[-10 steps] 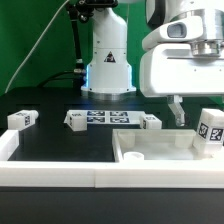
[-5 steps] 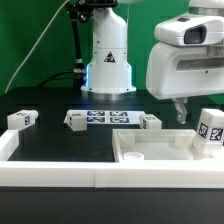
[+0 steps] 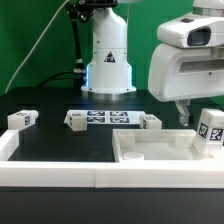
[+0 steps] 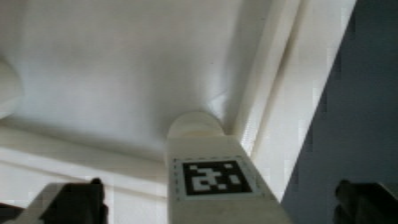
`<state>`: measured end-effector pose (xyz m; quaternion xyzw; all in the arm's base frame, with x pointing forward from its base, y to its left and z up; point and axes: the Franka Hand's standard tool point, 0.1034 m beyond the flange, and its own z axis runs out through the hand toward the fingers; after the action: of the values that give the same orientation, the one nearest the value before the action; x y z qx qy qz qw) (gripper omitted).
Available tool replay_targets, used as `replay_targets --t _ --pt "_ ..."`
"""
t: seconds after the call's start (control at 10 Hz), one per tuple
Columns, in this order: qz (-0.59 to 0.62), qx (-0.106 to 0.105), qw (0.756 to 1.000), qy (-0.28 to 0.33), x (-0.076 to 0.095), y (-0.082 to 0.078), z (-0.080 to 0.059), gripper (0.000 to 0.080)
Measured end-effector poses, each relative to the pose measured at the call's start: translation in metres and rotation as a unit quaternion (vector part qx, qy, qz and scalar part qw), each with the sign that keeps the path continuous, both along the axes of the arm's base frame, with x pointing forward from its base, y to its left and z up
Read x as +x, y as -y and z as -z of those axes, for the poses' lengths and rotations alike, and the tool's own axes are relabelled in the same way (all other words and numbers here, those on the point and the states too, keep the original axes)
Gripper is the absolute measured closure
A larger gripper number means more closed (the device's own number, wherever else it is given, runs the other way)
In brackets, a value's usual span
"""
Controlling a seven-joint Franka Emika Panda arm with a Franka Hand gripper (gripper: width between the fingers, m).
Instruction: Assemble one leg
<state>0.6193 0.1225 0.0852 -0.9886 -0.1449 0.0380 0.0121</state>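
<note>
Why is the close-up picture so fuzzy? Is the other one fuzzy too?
Wrist view: soft all over, the leg very near, its tag edges smeared. Exterior view: sharper, evenly lit, white panel bright against the black table.

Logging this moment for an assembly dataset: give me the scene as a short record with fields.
gripper: open, holding nothing, close by the leg
leg: tagged white post at the panel's end, exterior view's right
panel: large, white, raised rim, near the table's front
loose blocks: three small white ones farther back
marker board: flat between two of them
</note>
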Motion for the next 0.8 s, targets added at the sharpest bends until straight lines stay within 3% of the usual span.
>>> replay_targets --t 0.3,0.4,0.5,0.6,0.7,0.8 --pt "-0.009 -0.006 0.999 0.036 0.0092 -0.0048 -0.0045 0.0150" --pt "-0.008 -0.007 0.999 0.036 0.0095 -0.0027 -0.0043 0.0272" --pt "-0.008 -0.006 0.999 0.036 0.0093 -0.0033 -0.0042 0.0272" --pt "-0.008 -0.006 0.999 0.036 0.0093 -0.0031 -0.0041 0.0420" --pt "-0.008 -0.006 0.999 0.036 0.0095 -0.0028 -0.0041 0.0508" --pt "-0.008 -0.006 0.999 0.036 0.0095 -0.0028 -0.0041 0.0508"
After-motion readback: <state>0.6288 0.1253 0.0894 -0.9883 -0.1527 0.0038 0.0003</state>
